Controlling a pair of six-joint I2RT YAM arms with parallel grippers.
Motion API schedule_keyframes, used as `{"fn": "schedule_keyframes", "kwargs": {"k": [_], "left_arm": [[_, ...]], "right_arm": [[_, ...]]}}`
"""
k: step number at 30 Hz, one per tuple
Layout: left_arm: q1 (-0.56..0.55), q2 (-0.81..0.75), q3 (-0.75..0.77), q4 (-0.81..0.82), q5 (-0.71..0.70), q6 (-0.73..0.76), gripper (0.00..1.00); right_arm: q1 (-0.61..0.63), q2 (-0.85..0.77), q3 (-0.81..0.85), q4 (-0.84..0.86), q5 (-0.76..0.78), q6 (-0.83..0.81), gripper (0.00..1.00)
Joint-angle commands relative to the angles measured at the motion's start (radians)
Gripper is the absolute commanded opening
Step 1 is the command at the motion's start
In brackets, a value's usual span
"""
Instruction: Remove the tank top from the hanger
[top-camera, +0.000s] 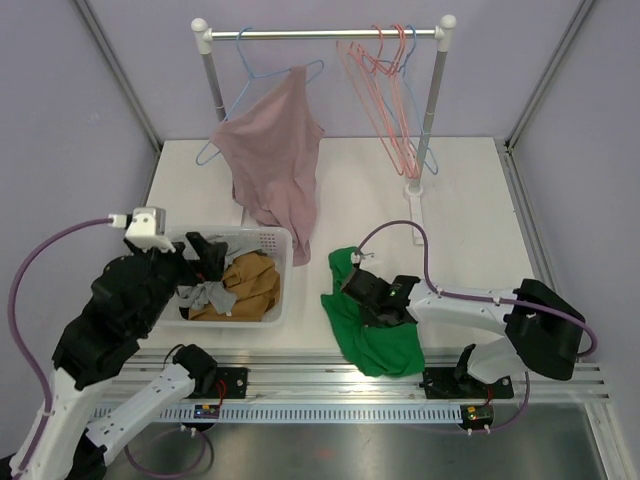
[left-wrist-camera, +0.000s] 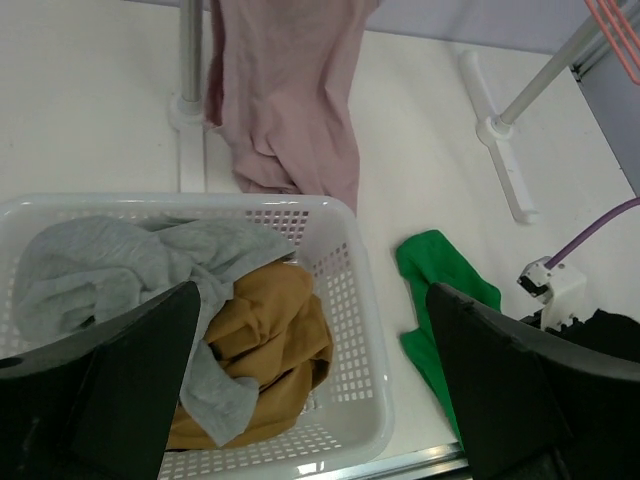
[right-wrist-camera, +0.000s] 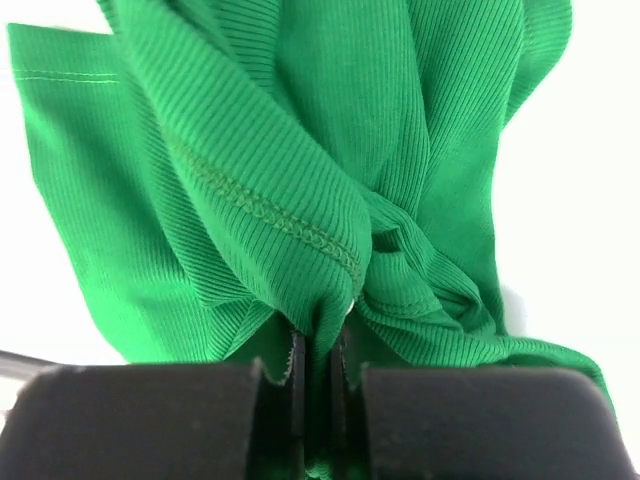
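Note:
A dusty-pink tank top (top-camera: 275, 150) hangs from a blue wire hanger (top-camera: 312, 68) on the rail, its lower part bunched and draped to the table; the left wrist view shows it (left-wrist-camera: 290, 100) behind the basket. My left gripper (top-camera: 207, 255) is open and empty over the white basket, its dark fingers (left-wrist-camera: 130, 380) wide apart around the gripper's middle (left-wrist-camera: 312, 300). My right gripper (top-camera: 362, 288) is low on the table, shut on a fold of a green ribbed garment (top-camera: 378, 342). In the right wrist view the green cloth (right-wrist-camera: 300, 150) is pinched between the jaws (right-wrist-camera: 320, 350).
A white slotted basket (top-camera: 285, 285) holds grey and mustard clothes (left-wrist-camera: 270, 330). Several pink hangers (top-camera: 385, 90) hang at the right end of the rail (top-camera: 320, 33). The rack's post foot (top-camera: 413, 195) stands on the table behind the green garment (left-wrist-camera: 440, 270).

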Motion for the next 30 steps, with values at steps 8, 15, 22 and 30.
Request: {"fn": "schedule_keyframes", "kwargs": {"k": [8,15,22,30], "left_arm": [[0.002,-0.375,-0.197,0.119,-0.326,-0.008,0.99],[0.031,-0.485,-0.237,0.121,-0.385,-0.041,0.99],[0.084,-0.530,-0.246,0.107,-0.442,-0.057,0.99],[0.105,-0.557,-0.255,0.108,-0.464,-0.062,0.99]], "right_arm": [[0.009,-0.256,0.347,0.024,-0.001,-0.187,0.00],[0.009,-0.111,0.629,0.161,-0.233,-0.435,0.00],[0.009,0.134,0.887,0.325,-0.456,-0.573,0.00],[0.009,0.544,1.186,0.397,-0.710,-0.565,0.00]]}}
